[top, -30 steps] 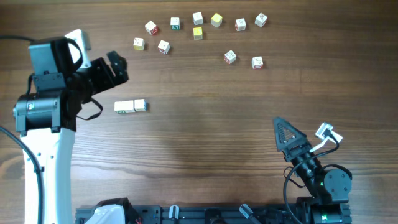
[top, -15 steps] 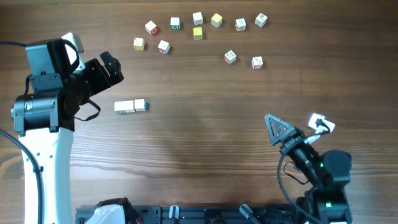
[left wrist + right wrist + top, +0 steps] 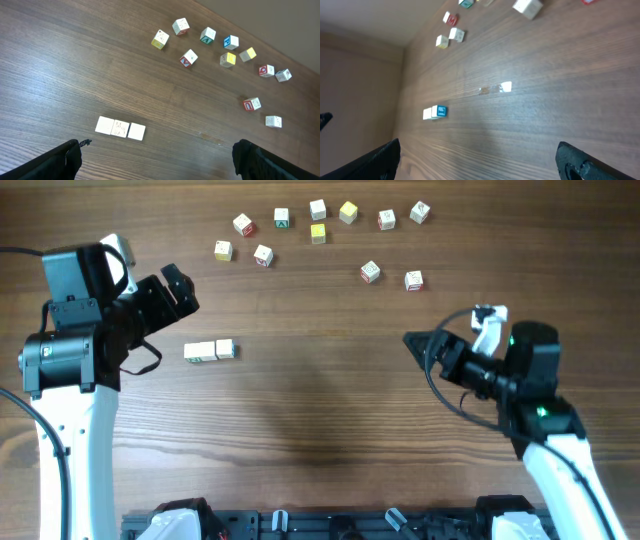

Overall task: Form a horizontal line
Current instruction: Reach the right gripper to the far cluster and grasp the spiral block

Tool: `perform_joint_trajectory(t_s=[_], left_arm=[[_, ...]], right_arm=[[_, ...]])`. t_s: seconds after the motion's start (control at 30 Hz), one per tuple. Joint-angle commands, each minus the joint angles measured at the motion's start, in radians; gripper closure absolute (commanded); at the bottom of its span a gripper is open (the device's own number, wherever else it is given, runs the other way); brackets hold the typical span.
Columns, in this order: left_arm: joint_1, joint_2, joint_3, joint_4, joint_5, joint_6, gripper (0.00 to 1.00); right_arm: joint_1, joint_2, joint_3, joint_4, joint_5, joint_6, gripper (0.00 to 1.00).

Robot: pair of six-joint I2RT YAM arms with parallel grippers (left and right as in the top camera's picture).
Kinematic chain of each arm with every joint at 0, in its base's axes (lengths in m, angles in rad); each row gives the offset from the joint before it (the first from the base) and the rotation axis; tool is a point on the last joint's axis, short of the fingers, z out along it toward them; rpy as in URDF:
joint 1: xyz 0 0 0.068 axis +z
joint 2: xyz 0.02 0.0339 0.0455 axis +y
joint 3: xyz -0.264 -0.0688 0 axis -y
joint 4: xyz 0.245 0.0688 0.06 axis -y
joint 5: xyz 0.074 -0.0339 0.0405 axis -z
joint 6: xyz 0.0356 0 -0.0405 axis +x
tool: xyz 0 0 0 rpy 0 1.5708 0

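Extending the row of cubes (image 3: 210, 351), three so far, touching, at the left of the table (image 3: 320, 410). We judge a loose cube (image 3: 263, 255) from the far scatter should seat flush against the row's right end, square to it.
Left gripper (image 3: 184, 290): wide open, empty, on the row's far side.
Right gripper (image 3: 424, 348): wide open, empty, well to the right.
Left wrist view confirms three cubes; the right wrist and overhead views show the blue mark (image 3: 440, 111) on the end face.

Brown wood-grain table (image 3: 320, 410), small glare (image 3: 505, 87)
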Motion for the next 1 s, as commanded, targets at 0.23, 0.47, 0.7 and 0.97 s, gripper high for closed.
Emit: perform_joint_trajectory(t_s=[0.23, 0.47, 0.7, 0.97], left_arm=[[0.003, -0.003, -0.008, 0.002, -0.01, -0.008, 0.0], [0.003, -0.003, -0.008, 0.002, -0.01, -0.008, 0.0], [0.003, -0.003, -0.008, 0.002, -0.01, -0.008, 0.0], [0.003, -0.003, -0.008, 0.002, -0.01, -0.008, 0.0]], right_arm=[[0.011, 0.179, 0.166, -0.008, -0.025, -0.118, 0.0], [0.011, 0.196, 0.19, 0.068, 0.013, -0.142, 0.0], [0.011, 0.251, 0.28, 0.061, 0.057, -0.164, 0.0], [0.011, 0.41, 0.381, 0.027, 0.056, -0.184, 0.0]])
